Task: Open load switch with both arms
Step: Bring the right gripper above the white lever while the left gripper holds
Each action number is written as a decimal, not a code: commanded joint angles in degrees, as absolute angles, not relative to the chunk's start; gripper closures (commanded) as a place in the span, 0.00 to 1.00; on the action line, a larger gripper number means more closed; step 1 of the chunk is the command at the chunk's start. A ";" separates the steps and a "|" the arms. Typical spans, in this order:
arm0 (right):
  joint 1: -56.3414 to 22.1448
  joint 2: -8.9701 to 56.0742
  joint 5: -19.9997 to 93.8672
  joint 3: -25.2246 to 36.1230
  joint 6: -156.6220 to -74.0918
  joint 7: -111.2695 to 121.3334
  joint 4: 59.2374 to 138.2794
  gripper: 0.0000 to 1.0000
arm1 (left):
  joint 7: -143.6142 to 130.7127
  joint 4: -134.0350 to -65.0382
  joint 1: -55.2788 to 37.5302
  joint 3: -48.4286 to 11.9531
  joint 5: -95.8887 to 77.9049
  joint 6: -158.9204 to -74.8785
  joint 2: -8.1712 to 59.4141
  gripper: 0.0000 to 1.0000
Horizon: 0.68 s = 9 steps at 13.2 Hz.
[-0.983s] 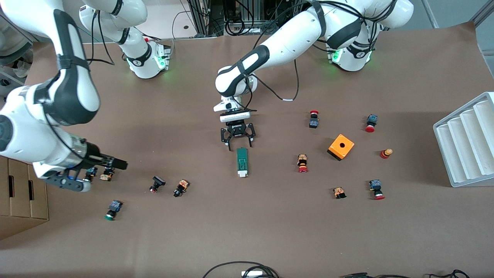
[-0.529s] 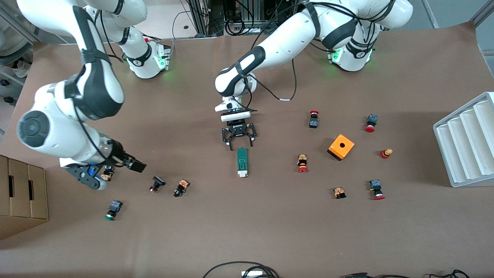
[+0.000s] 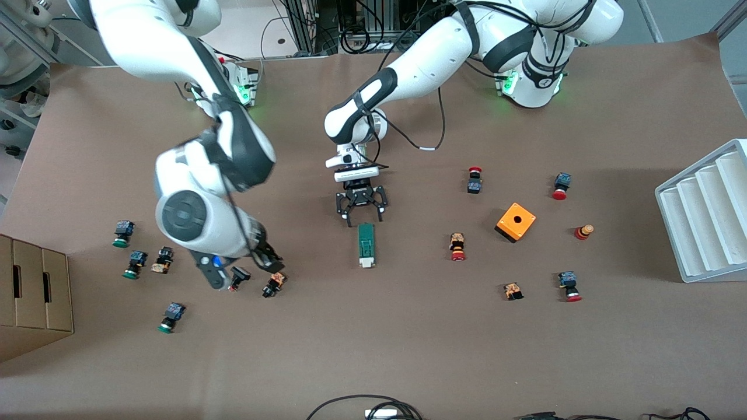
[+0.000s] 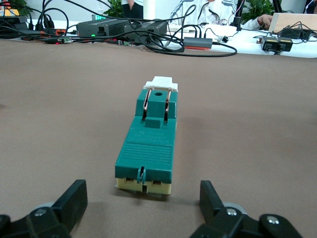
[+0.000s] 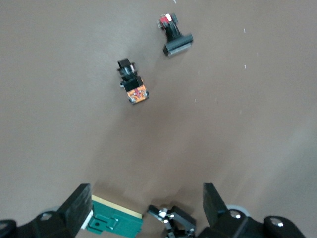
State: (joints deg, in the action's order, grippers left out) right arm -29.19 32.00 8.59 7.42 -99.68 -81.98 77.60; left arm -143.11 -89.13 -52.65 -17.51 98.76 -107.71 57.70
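The brown table (image 3: 408, 350) carries everything here, and the load switch (image 3: 366, 245) near its middle serves as the landmark. It is a slim green bar lying flat, long axis running toward the front camera, with a small white block at its nearer end and a cream base edge showing under the green body. In the left wrist view the load switch (image 4: 147, 143) shows two copper strips running up to the white block.

The left arm (image 3: 420, 64) reaches in from its base and bends down so the left gripper (image 3: 360, 217) hangs just off the switch's farther end, fingers spread wide with nothing between them, not touching the bar. The right arm (image 3: 198, 169) stretches out low, and the right gripper (image 3: 240, 267) is over the table toward the right arm's end from the switch, jaws released and empty, above two small push-buttons (image 3: 273, 284).

The white slotted tray (image 3: 703, 213) lies well apart toward the left arm's end. The orange cube (image 3: 515, 221) with a hole sits between the switch and that tray.
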 commanded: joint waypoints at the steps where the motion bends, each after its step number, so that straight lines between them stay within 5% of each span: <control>1: -30.67 37.95 12.47 8.52 -97.38 -92.07 72.16 0.00 | -144.58 -87.71 -53.44 -16.88 99.58 -107.23 59.15 0.00; 9: -36.20 50.35 20.12 9.23 -111.42 -111.52 62.67 0.00 | -145.90 -87.71 -53.44 -16.88 101.25 -106.61 60.03 0.00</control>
